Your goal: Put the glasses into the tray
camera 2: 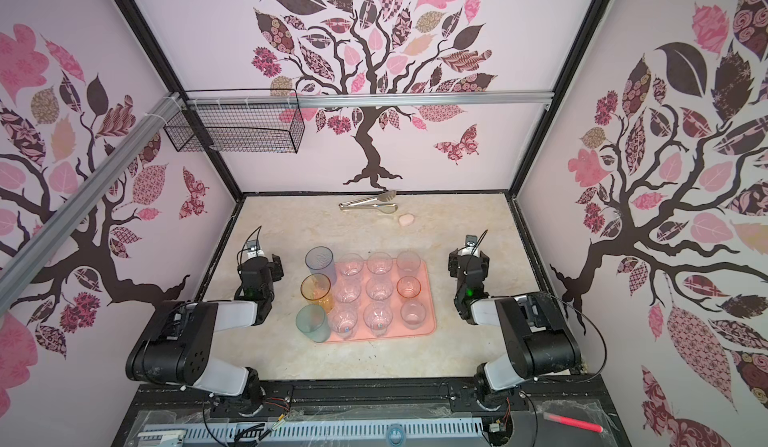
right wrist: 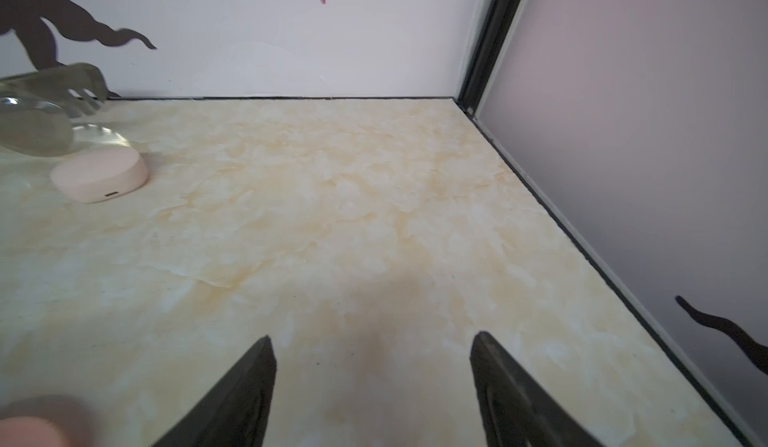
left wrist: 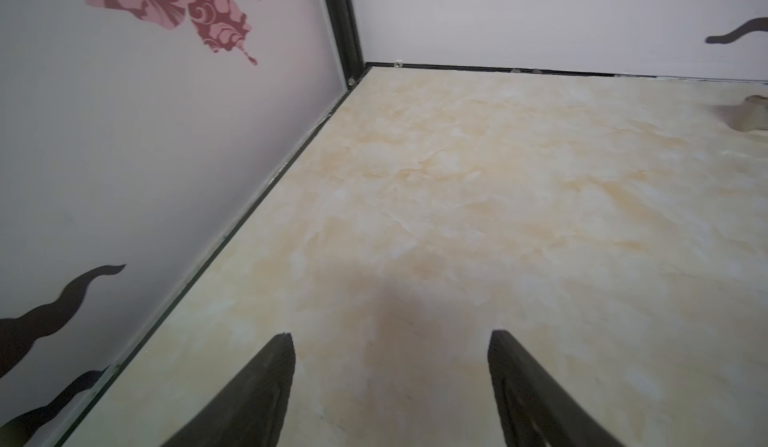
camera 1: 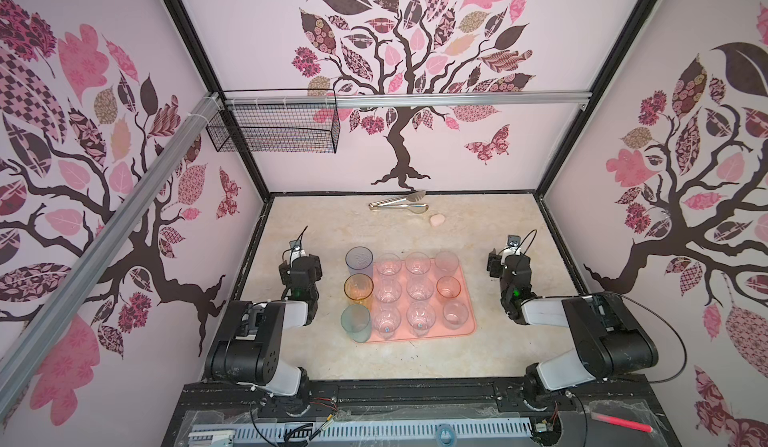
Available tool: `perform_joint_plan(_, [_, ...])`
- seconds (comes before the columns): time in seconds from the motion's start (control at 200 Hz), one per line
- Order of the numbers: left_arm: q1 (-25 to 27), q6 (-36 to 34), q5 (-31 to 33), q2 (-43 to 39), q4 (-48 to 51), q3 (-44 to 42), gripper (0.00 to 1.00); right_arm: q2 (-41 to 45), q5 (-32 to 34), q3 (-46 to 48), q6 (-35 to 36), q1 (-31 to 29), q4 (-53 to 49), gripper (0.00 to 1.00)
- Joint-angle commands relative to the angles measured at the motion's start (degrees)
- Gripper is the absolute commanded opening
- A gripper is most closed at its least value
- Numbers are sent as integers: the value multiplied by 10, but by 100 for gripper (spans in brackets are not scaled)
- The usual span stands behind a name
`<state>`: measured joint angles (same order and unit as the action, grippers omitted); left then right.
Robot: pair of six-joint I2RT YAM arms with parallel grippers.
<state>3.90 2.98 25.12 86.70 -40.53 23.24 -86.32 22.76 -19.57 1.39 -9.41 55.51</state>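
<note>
Count twelve glasses upright in rows on tray, mid tabletop. Nine shorter ones clearly inside rim. Blue tumbler, amber tumbler and teal tumbler crowd tray's left edge; can't tell whether bases sit fully inside. No glass loose elsewhere; only tongs and small pink object at back. Left hand spread, empty, over bare tabletop beside tray; right hand likewise. I judge task done or nearly so; left column needs checking.
</note>
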Motion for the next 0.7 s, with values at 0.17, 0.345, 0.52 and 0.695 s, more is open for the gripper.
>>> perform_joint_plan(0.17, [-44, 18, -106, 18, -80, -9, 96, -50, -70, 51, -32, 38, 176, 99])
perform_joint_plan(0.345, [-45, 19, -112, 28, -112, -20, 98, -35, -99, 35, -50, 58, 116, 100])
perform_joint_plan(0.52, [-45, 20, -112, 24, -104, -21, 98, -33, -99, 35, -49, 58, 116, 100])
perform_joint_plan(0.695, [-41, 16, -107, 23, -105, -22, 98, -32, -98, 36, -48, 59, 117, 100])
